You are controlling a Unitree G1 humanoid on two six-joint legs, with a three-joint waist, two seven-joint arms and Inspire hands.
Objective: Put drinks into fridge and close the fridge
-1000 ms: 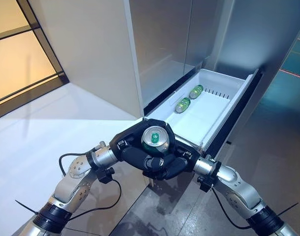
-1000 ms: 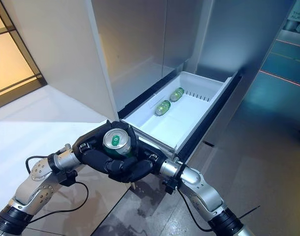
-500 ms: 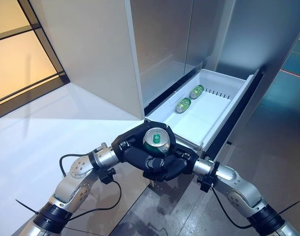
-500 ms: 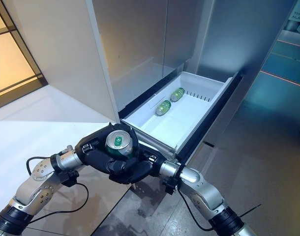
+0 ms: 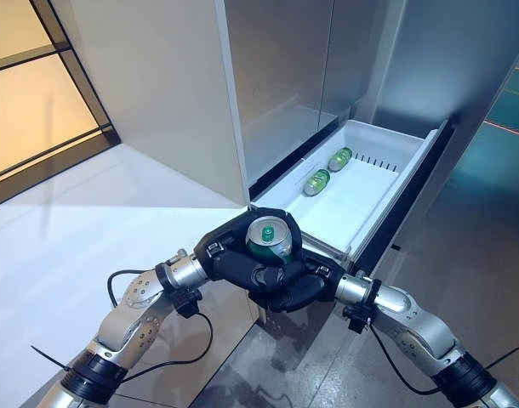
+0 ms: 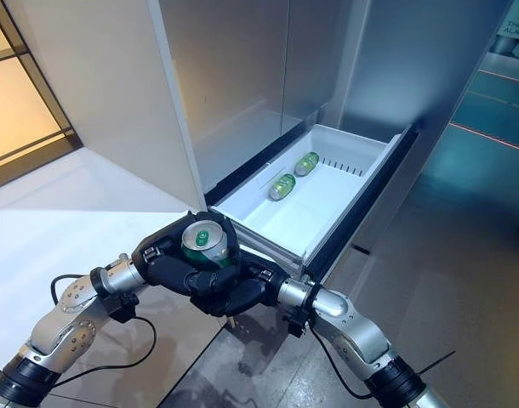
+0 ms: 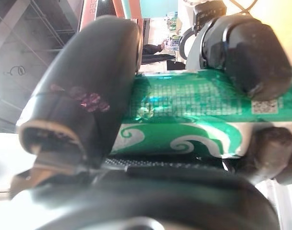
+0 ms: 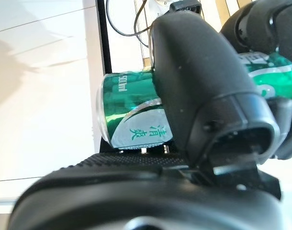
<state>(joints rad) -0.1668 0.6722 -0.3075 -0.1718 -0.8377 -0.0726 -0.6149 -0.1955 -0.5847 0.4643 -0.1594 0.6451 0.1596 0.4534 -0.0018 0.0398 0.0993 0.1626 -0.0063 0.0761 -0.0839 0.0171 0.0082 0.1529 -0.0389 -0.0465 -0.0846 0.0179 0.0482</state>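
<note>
I hold one green can upright between both hands, its silver top facing up. My left hand and my right hand are both curled round it from opposite sides. The can also shows in the left wrist view and in the right wrist view, with fingers wrapped over it. The hands are just in front of the near corner of the open white fridge drawer. Green cans lie on their sides at the drawer's left wall.
The tall fridge stands behind the drawer, with a pale side panel and grey doors. The drawer's dark front juts out to the right. A white table top lies left, grey floor right.
Almost nothing: both hands keep hold of the can, and the left forearm has edged slightly forward.
</note>
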